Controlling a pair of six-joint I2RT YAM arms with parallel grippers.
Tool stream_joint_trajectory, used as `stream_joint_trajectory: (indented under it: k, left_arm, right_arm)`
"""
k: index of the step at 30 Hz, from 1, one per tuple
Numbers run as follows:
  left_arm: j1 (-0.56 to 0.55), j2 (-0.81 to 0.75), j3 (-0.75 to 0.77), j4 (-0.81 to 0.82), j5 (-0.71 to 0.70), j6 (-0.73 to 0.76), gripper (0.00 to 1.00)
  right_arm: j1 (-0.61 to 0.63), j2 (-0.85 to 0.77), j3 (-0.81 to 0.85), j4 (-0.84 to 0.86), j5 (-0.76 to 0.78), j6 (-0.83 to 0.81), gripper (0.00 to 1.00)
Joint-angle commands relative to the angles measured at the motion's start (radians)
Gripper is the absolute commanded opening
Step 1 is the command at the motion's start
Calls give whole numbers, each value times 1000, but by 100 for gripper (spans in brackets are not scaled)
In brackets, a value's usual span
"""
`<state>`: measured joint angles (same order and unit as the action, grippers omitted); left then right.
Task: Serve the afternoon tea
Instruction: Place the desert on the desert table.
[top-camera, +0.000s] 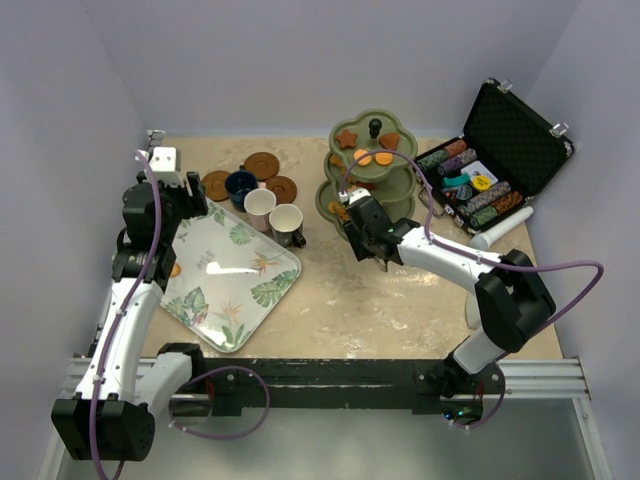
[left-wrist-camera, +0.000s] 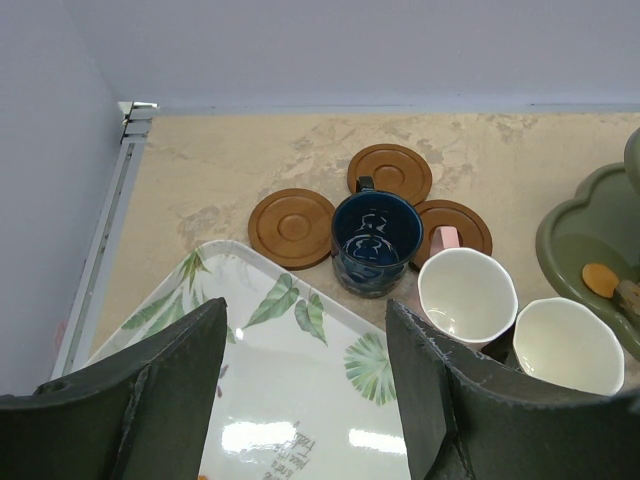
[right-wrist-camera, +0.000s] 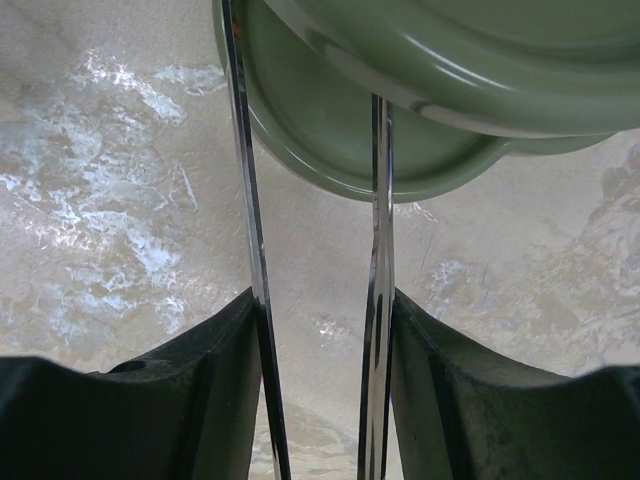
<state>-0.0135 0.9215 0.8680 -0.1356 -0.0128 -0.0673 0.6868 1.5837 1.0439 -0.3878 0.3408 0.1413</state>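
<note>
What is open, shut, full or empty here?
Black poker-chip case: lid open.
Olive-green three-tier stand: holding orange and brown biscuits.
Navy ceramic cup: upright.
Pinkish-white ceramic cup and cream ceramic cup: upright, empty.
Three round brown saucers: bare.
Left claw: open, empty.
Right claw: shut on metal tongs.
</note>
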Motion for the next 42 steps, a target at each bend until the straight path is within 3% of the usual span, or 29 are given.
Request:
stream_joint_trajectory:
  k: [1, 11, 18, 24, 42]
  left_arm:
    - [-5, -18, -9, 42, -7, -3, 70]
    - [-5, -18, -7, 40, -13, -2, 70]
    - [-5, -16, -11, 39, -12, -3, 70]
    - [-3, -18, -11, 42, -12, -3, 70]
    - [-5, -18, -9, 41, -15, -2, 70]
  right_arm:
    - [-3, -16, 15, 24, 17, 0, 52]
    - [-3, -93, 7, 47, 14, 26, 50]
    - [-3, -152, 25, 107, -98, 43, 47]
    - [-3, -119, 45, 141, -198, 37, 45]
    - [10, -54, 136, 205, -295, 41, 42]
